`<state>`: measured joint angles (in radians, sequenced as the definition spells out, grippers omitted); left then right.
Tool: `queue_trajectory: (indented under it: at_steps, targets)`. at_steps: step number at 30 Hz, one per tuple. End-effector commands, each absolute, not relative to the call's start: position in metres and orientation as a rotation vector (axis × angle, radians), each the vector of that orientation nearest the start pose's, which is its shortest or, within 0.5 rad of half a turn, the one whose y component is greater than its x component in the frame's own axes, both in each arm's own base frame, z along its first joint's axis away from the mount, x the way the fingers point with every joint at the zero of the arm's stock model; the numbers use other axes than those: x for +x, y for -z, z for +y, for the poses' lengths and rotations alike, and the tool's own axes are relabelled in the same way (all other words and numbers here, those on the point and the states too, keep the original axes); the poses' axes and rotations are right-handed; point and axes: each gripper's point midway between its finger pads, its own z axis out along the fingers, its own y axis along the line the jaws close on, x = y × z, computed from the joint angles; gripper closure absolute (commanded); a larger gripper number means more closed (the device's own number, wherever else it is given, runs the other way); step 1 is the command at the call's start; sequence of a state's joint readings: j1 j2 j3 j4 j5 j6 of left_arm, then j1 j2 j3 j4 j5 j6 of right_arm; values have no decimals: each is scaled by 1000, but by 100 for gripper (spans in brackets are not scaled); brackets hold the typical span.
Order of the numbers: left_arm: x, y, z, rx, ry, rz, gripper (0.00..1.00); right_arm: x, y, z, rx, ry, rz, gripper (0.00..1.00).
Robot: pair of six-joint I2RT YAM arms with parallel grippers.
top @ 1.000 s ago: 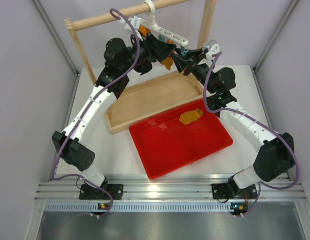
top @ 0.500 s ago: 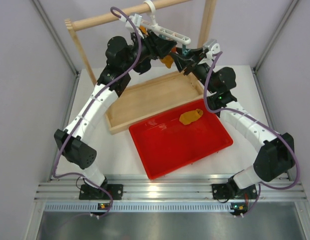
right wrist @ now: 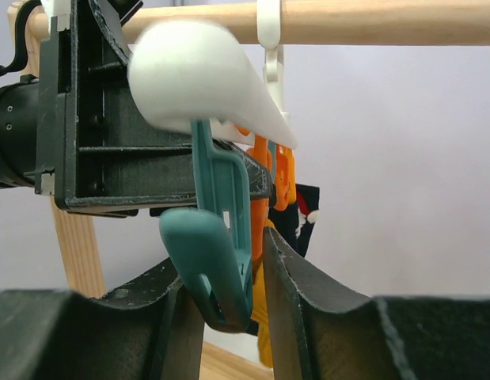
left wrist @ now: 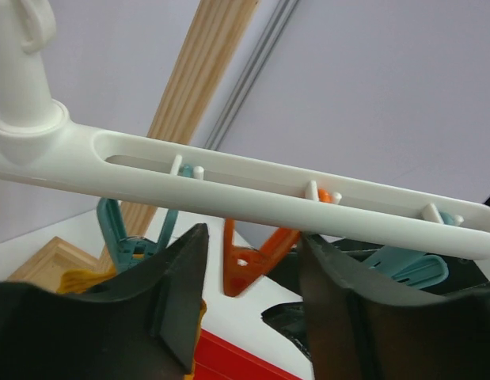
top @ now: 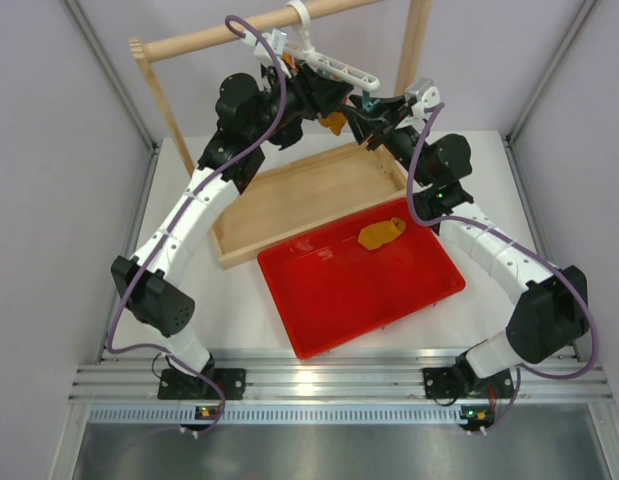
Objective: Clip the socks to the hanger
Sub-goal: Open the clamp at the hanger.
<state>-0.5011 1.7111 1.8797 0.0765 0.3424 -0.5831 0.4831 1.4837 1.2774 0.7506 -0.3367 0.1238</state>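
Note:
The white hanger hangs by its hook from the wooden rail. One mustard sock dangles under its row of clips; what holds it is hidden. The other sock lies in the red tray. My left gripper is open just below the hanger bar, with an orange clip beyond the gap and touching neither finger. A sliver of sock shows by the left finger. My right gripper is shut on the handle of a teal clip at the hanger's end; the sock hangs behind it.
The wooden rail and its posts stand over a wooden tray. The red tray lies in front of it. A black sock hangs further along the hanger. More teal clips flank the orange one.
My left gripper has shifted a little sideways and its jaws have narrowed. The hanging sock has shifted up a little. The right arm has not moved.

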Motion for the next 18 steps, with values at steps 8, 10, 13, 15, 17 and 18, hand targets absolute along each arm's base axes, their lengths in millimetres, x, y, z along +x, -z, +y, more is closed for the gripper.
queue_trajectory:
  at_steps: [8,10,13,15,17,18]
  targets:
    - [409,-532,-319,239,1176,1310,79,386,-478,261,-476,-713,964,61]
    - [408,-533,-319,231,1185,1306,85,384,-475,257,-474,-712,972,58]
    - [408,-533,-319,224,1187,1306,94,381,-465,251,-475,-717,1004,53]
    - [409,-532,-318,218,1185,1309,100,381,-453,248,-479,-723,1042,52]
    - [409,-531,-318,217,1185,1314,100,379,-446,243,-496,-733,1065,50]
    - [410,-531,-317,215,1183,1314,100,379,-439,241,-506,-737,1101,48]
